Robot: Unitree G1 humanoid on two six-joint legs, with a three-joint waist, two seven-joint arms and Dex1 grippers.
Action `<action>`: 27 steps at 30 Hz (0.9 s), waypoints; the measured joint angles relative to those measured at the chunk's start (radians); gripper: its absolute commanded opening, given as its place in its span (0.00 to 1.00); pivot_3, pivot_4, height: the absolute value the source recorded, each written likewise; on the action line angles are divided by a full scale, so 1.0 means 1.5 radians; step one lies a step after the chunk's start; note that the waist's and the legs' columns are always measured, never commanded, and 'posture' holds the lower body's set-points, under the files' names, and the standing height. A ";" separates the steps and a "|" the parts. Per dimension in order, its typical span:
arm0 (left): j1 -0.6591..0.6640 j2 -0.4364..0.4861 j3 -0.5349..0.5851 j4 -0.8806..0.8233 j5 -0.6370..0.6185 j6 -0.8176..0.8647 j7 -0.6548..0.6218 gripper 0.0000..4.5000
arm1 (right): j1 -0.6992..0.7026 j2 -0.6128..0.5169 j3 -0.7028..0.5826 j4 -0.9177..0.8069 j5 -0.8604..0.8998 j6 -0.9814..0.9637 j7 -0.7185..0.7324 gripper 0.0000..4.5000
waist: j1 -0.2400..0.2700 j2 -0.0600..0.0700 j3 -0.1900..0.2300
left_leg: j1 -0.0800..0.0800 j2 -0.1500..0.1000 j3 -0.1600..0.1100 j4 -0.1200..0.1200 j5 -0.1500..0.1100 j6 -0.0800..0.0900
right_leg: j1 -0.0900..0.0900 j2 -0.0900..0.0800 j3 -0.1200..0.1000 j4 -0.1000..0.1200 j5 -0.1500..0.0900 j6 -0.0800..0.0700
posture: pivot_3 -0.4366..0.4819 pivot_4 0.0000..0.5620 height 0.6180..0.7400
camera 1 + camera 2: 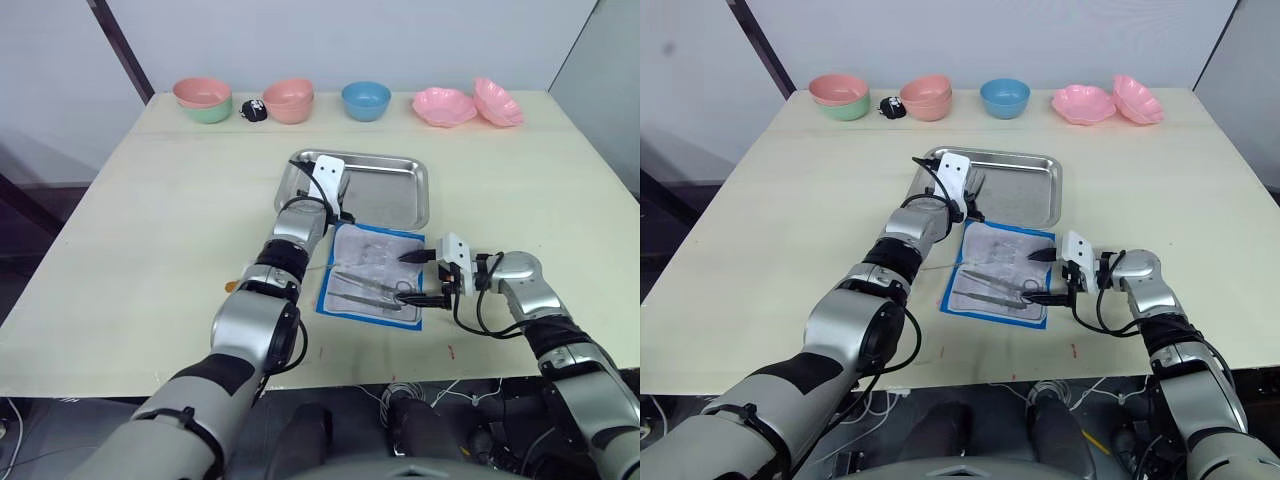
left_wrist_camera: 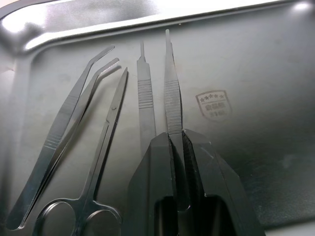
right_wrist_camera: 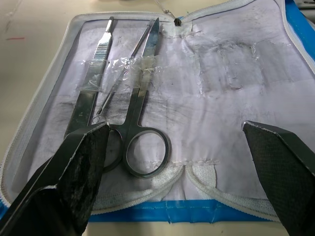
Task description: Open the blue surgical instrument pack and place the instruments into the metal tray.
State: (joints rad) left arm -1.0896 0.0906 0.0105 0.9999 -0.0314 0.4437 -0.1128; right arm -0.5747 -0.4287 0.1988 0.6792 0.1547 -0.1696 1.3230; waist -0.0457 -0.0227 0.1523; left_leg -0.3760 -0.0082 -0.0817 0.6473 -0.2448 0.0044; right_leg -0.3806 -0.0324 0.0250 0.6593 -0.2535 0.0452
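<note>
From the head camera, the metal tray (image 1: 405,200) sits mid-table; the opened blue surgical instrument pack (image 1: 375,270) lies just in front of it, whitish face up. The left gripper (image 1: 338,200) reaches over the tray's near-left corner; the right gripper (image 1: 425,278) hovers at the pack's right edge. In the left wrist view, the left fingers pinch straight tweezers (image 2: 172,88) above the tray floor, beside a scalpel handle (image 2: 144,98), scissors (image 2: 106,142) and curved forceps (image 2: 74,128). In the right wrist view, the right gripper's fingers (image 3: 81,162) are spread wide over the pack, where scissors (image 3: 140,113) and two other tools remain.
</note>
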 measured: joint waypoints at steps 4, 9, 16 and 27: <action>0.000 -0.002 -0.001 0.001 0.006 -0.005 0.005 0.42 | 0.000 0.001 0.000 0.001 0.000 -0.002 0.000 1.00 | 0.000 0.000 0.000 | 0.000 0.000 0.000 0.000 0.000 0.000 | 0.000 0.000 0.000 0.000 0.000 0.000 | 0.48 0.27 1.00; 0.000 -0.002 -0.001 0.001 0.007 -0.006 0.000 0.42 | 0.000 0.001 0.000 0.002 0.000 -0.004 0.000 1.00 | 0.000 0.000 0.000 | 0.000 0.000 0.000 0.000 0.000 0.000 | 0.000 0.000 0.000 0.000 0.000 0.000 | 0.48 0.27 1.00; 0.000 0.004 -0.005 -0.034 0.008 -0.028 -0.030 0.42 | -0.001 0.002 0.000 0.004 0.000 -0.006 0.000 1.00 | -0.001 0.000 0.000 | 0.000 0.000 0.000 0.000 0.000 0.000 | 0.000 0.000 0.000 0.000 0.000 0.000 | 0.48 0.27 1.00; 0.167 0.061 -0.009 -0.411 -0.068 0.012 -0.214 0.42 | -0.002 0.011 0.000 0.007 -0.004 -0.008 -0.003 1.00 | -0.004 0.000 0.000 | 0.006 0.001 0.002 -0.007 0.002 -0.003 | 0.002 0.000 0.002 -0.001 0.000 0.000 | 0.48 0.27 1.00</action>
State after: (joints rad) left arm -0.8396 0.1814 -0.0028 0.3833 -0.1330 0.4611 -0.4338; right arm -0.5770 -0.4116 0.1985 0.6903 0.1492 -0.1818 1.3184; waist -0.0514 -0.0228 0.1523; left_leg -0.3667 -0.0069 -0.0784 0.6367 -0.2421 -0.0005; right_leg -0.3770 -0.0328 0.0287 0.6579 -0.2534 0.0446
